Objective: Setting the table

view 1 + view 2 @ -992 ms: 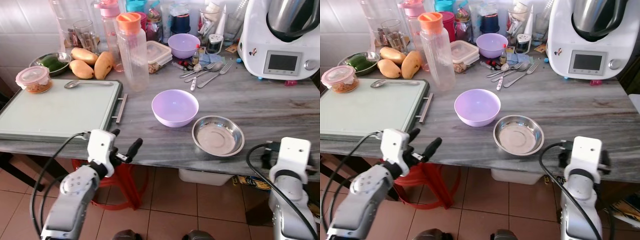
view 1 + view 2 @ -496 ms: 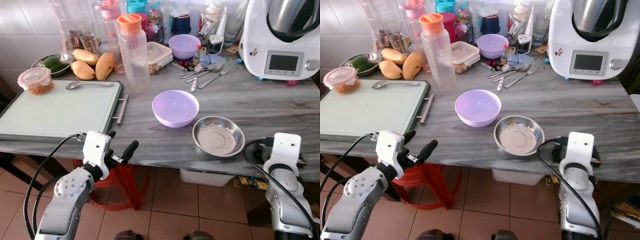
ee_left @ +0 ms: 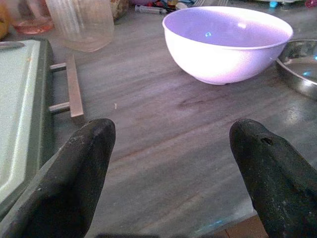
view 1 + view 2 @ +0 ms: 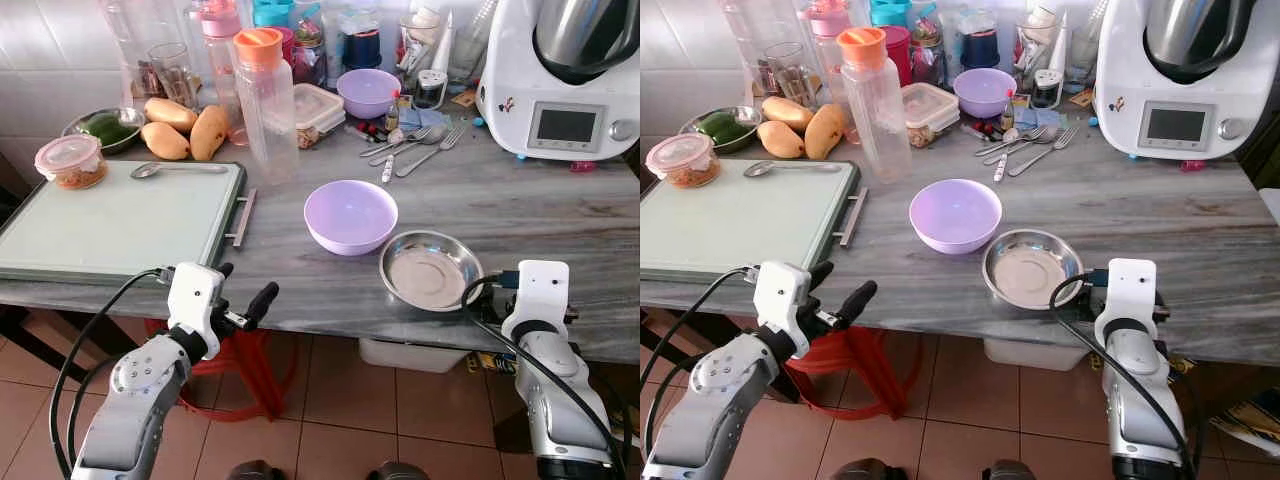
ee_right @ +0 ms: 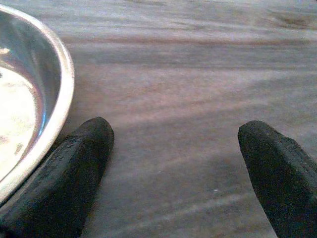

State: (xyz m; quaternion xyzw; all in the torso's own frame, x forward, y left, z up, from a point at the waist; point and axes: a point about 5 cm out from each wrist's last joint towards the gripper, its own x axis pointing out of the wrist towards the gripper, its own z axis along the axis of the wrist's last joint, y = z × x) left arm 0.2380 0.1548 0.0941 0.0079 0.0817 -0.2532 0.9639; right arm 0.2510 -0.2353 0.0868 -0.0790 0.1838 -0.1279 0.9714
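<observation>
Round steel dish (image 4: 431, 270) (shiny), veined marble counter (image 4: 560, 215)

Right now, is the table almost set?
Barely started. The lilac plastic bowl and round steel dish sit by the counter's front edge. Both end effectors are open and empty, the right end effector beside the dish. The forks and spoons lie unplaced at the back.

Grey veined stone counter (image 4: 560, 215) spans the view, its front edge running from 9 to 3 o'clock. White tiled wall (image 4: 60, 50) stands behind it at 10 to 11 o'clock. Terracotta tiled floor (image 4: 330, 400) with pale grout lies below, toward 6 o'clock. 1 red plastic stool (image 4: 255, 365) sits under the counter at 7 o'clock. Lighting is even and soft, with faint sheen on the stone.
</observation>
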